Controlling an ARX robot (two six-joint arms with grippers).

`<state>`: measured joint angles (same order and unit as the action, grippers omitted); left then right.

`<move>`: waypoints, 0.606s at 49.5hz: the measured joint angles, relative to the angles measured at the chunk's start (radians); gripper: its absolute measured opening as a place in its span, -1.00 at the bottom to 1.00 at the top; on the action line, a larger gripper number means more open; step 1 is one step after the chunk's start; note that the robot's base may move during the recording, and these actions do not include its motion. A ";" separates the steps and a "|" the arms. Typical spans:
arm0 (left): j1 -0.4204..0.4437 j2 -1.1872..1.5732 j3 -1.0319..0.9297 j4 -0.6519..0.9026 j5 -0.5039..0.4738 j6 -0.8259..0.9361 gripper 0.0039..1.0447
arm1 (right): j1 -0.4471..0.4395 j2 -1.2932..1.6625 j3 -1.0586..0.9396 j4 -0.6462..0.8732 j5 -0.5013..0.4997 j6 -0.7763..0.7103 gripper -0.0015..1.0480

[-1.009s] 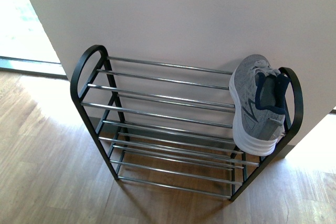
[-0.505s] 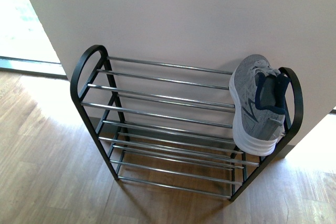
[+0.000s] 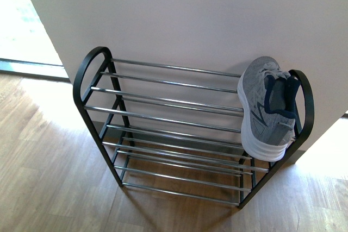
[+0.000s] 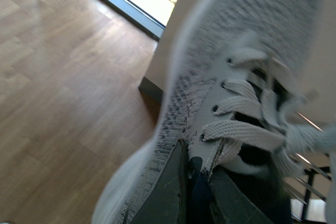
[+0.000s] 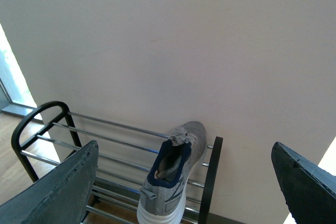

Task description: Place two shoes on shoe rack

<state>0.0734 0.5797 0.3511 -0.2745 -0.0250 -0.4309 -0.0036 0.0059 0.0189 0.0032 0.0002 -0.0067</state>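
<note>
We recorded the left tool [image 4: 197, 177] clamped on a grey knit sneaker [image 4: 231, 77]. Its dark fingers [image 4: 168, 198] pinched the shoe's upper edge beside the laces. The shoe was held above the wooden floor [image 4: 63, 77]; this view was blurred. The right tool [image 5: 184, 148] was spread wide, gripping nothing, and pointed toward the shoe rack [image 3: 163, 119]. A second grey sneaker [image 3: 266, 110] lay across the rack's top rods at the right end. Its toe pointed toward the wall [image 3: 190, 20] and it sat just beside the arched side.
</note>
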 joint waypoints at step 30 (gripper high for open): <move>-0.325 0.908 0.263 0.388 0.061 -0.121 -0.97 | 0.000 0.000 0.000 0.000 0.000 0.000 0.82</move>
<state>-0.2516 1.4879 0.6140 0.1139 0.0364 -0.5518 -0.0036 0.0055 0.0189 0.0032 0.0002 -0.0071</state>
